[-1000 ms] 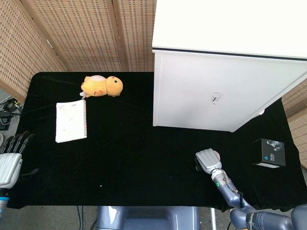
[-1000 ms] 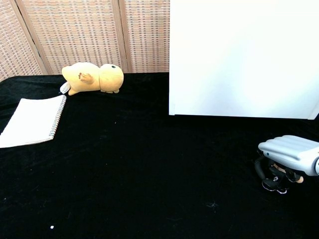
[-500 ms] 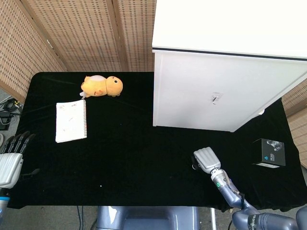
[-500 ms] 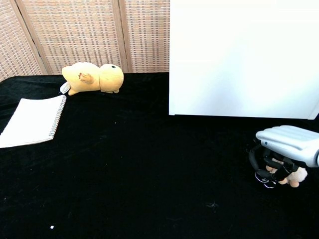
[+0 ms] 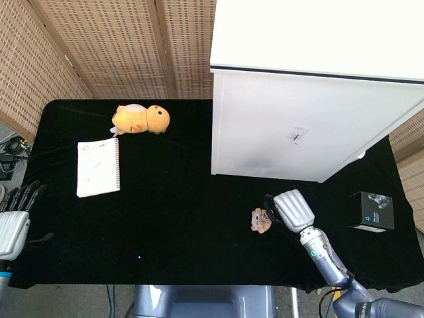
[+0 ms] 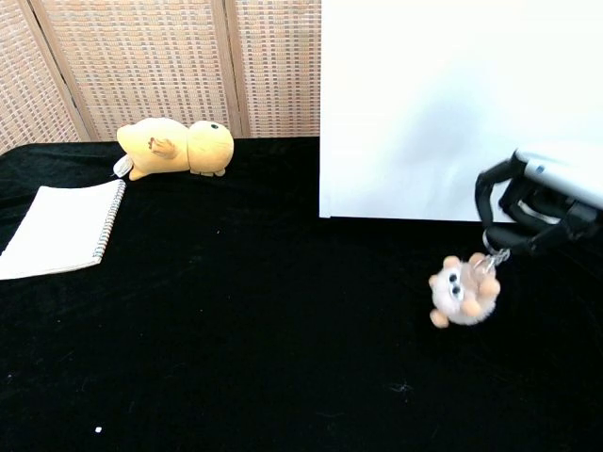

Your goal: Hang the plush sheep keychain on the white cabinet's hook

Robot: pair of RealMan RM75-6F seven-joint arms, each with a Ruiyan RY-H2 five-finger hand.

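My right hand is raised above the black table in front of the white cabinet. It pinches the ring of the plush sheep keychain, which dangles below the fingers, clear of the cloth. The small hook sits on the cabinet's front face, above and behind the hand in the head view; the chest view does not show it. My left hand is held above the table's left edge with its fingers straight and apart, holding nothing.
An orange plush toy lies at the back left. A white spiral notebook lies in front of it. A small black box stands at the right. Wicker screens close the back.
My right hand rose from the table and lifted the sheep keychain, which now hangs free under the fingers. The left hand stayed still.
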